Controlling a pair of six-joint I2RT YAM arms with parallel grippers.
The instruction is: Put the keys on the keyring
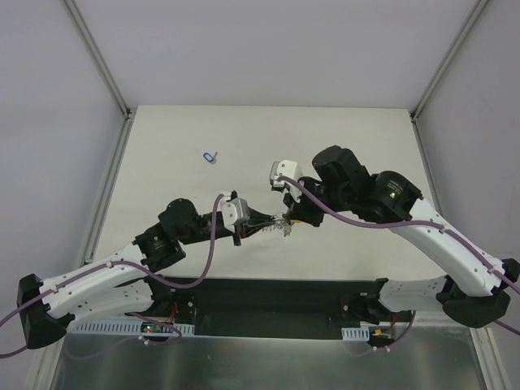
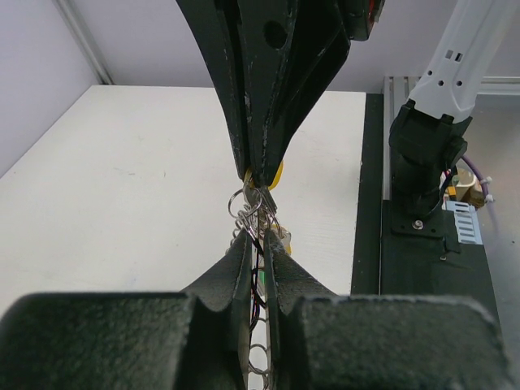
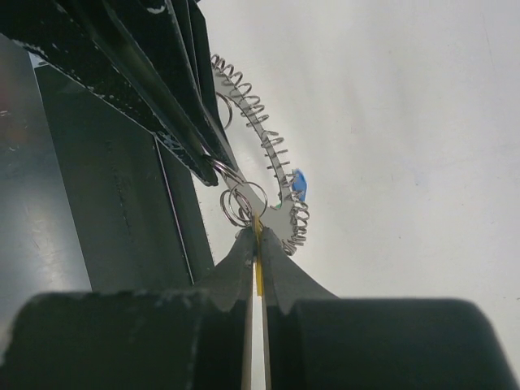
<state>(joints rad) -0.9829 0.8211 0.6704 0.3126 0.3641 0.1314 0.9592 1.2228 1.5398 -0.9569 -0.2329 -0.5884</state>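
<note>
My left gripper point(image 1: 262, 227) point(image 2: 258, 244) is shut on the keyring point(image 1: 280, 221) point(image 2: 248, 213) point(image 3: 262, 154), a grey open ring edged with wire coils, held edge-on above the table. My right gripper point(image 1: 289, 219) point(image 3: 256, 234) meets it tip to tip, shut on a yellow-tagged key point(image 3: 258, 268) point(image 2: 277, 173). That key's small split ring point(image 3: 244, 199) touches the keyring's edge. A green tag point(image 2: 264, 280) shows between the left fingers. A blue-tagged key point(image 1: 210, 156) lies on the table far left. A blue tag point(image 3: 298, 185) shows beside the coil; whether it hangs there I cannot tell.
The black base strip point(image 1: 284, 292) runs along the table's near edge, just below both grippers. The right arm's black base point(image 2: 426, 146) stands to the right of the left gripper. Pale walls enclose the white table point(image 1: 268, 138) on three sides.
</note>
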